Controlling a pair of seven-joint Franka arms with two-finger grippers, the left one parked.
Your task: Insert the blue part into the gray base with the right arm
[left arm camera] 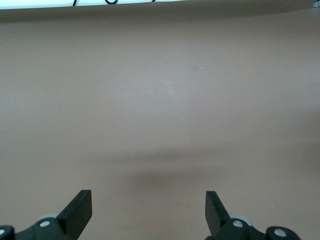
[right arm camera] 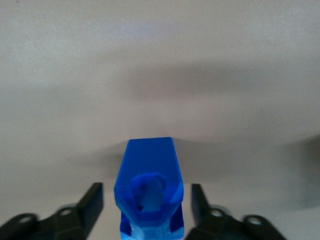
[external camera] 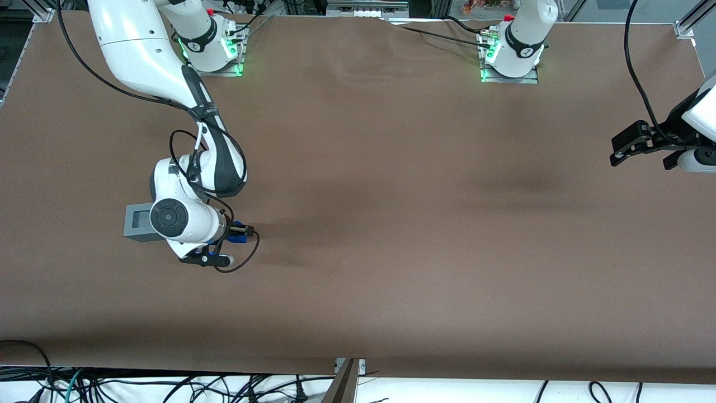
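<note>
My gripper straddles the blue part — fingers open, not touching it — with the gray base just beside the right arm.

A matte brown cloth covers the whole table, faintly rippled between the two arm mounts. Along its edge nearest the front camera, tangled black cables lie on a white strip, with a small gray metal bracket at mid-edge.
</note>
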